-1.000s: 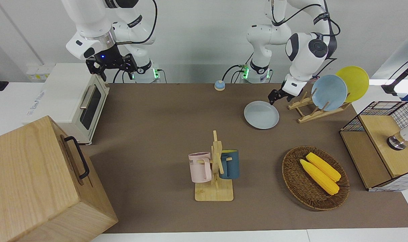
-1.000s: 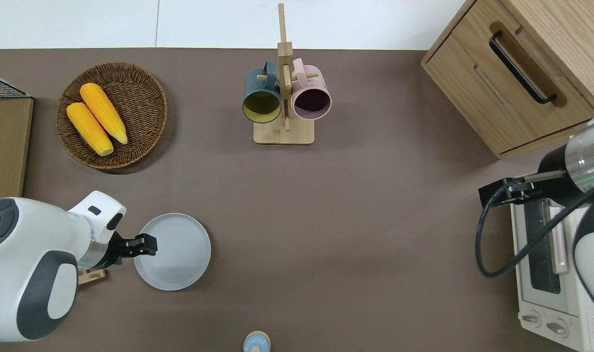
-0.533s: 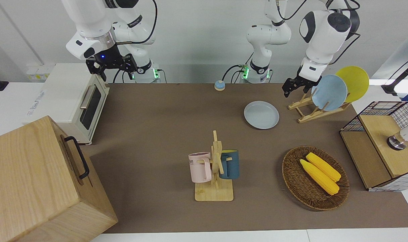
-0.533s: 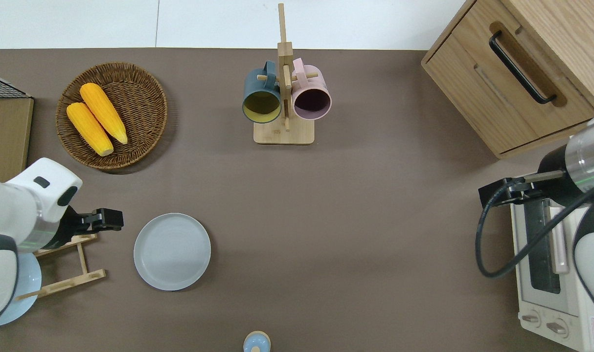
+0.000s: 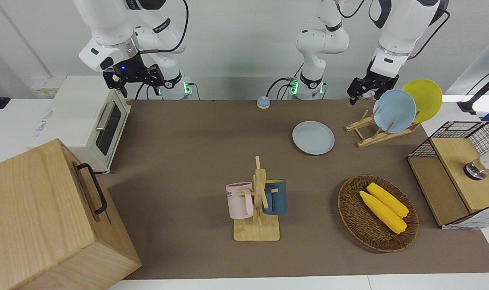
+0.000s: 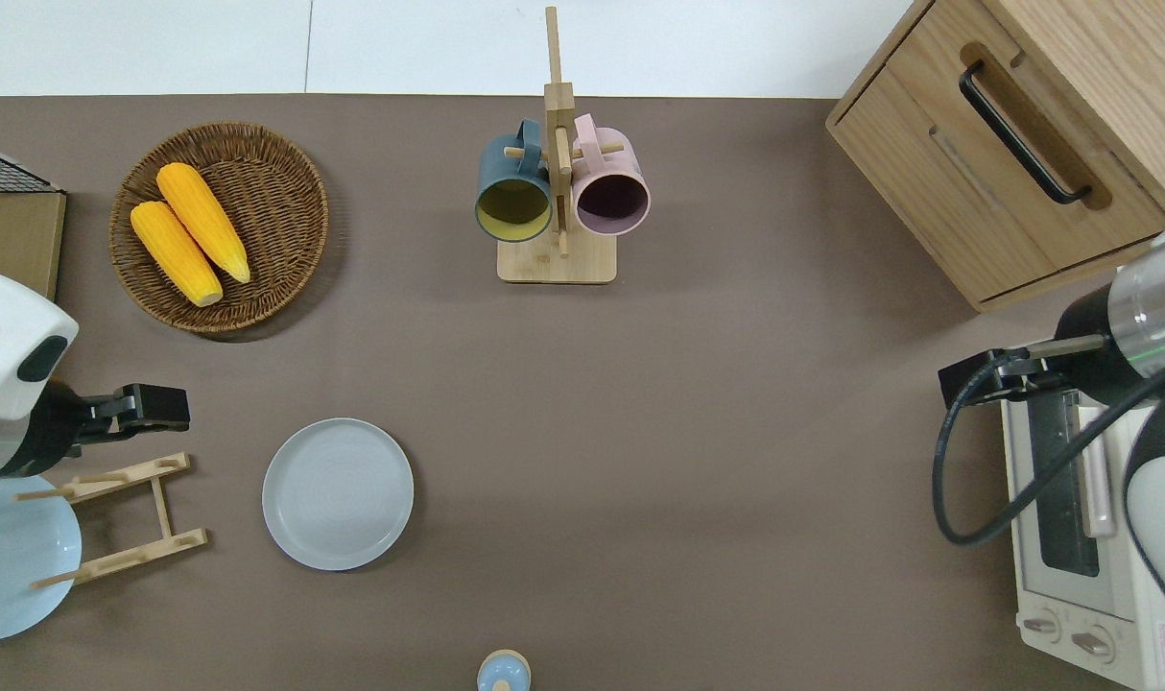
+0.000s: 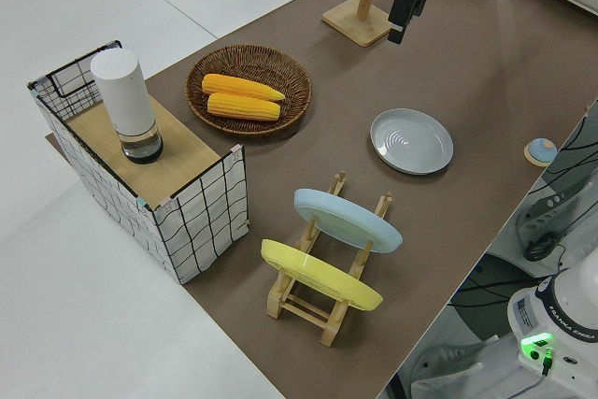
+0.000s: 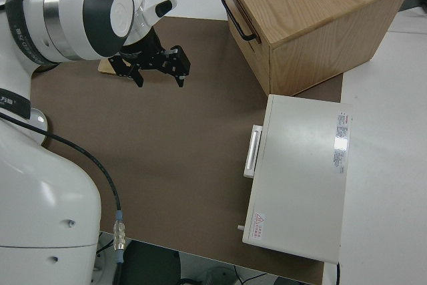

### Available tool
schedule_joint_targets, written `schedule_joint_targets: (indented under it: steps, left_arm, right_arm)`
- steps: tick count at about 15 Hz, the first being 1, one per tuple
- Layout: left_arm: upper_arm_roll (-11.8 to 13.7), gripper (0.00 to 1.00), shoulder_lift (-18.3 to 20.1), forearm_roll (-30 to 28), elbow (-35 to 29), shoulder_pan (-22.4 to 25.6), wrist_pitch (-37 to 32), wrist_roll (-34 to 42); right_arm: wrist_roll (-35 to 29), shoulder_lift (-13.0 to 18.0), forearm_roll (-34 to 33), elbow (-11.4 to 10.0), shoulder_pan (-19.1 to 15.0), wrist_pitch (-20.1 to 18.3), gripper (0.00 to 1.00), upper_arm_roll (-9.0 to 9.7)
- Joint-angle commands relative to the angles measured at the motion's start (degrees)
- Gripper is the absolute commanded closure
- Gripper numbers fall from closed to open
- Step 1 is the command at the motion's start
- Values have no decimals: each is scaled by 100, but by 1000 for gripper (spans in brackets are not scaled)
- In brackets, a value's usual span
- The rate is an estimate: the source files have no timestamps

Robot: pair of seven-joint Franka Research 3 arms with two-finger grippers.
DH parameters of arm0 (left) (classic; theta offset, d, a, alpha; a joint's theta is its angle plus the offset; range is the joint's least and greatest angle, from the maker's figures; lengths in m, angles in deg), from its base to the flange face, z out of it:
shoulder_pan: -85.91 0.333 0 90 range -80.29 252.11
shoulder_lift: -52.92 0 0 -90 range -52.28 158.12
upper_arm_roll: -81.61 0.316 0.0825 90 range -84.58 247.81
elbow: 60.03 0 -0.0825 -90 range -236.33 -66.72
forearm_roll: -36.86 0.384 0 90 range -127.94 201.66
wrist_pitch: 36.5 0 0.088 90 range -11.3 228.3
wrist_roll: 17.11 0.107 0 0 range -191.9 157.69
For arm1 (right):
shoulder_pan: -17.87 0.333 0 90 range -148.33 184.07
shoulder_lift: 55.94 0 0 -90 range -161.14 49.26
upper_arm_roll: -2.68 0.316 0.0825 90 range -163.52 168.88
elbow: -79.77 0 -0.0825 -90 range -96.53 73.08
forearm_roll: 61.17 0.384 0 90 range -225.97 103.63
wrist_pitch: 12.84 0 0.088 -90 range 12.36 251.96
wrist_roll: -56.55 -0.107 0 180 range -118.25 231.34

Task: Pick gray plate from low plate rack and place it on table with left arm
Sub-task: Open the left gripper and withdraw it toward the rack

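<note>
The gray plate lies flat on the brown table, beside the low plate rack on the side toward the right arm. It also shows in the overhead view and the left side view. My left gripper is up in the air, open and empty. In the overhead view it is over the table at the rack's edge, apart from the plate. The right gripper is parked, open and empty.
A light blue plate and a yellow plate stand in the rack. A wicker basket with corn, a mug stand, a wire crate, a toaster oven, a wooden cabinet and a small bell stand around.
My left gripper has let go of the gray plate's rim, risen, and moved away toward the left arm's end of the table. The plate stays flat on the table.
</note>
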Motion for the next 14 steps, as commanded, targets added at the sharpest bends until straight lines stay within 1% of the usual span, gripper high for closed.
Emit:
schedule_joint_targets:
  steps: [1, 3, 9, 10, 14]
  left_arm:
    - [55, 0, -114, 73, 458, 20, -375, 804]
    - [55, 0, -122, 56, 520, 64, -454, 1027]
    - [55, 2, -140, -138, 494, 90, -437, 922]
    - [46, 2, -149, -68, 485, 90, -437, 896]
    - [46, 0, -131, -85, 485, 99, -437, 808]
  right_arm:
    - [-73, 14, -38, 55, -147, -82, 17, 134]
    - [-73, 14, -38, 55, -147, -82, 17, 134]
    - [-73, 14, -38, 55, -147, -82, 17, 134]
    - [-73, 14, -38, 55, -147, -82, 17, 134]
    - [-73, 14, -38, 55, -147, -82, 17, 134]
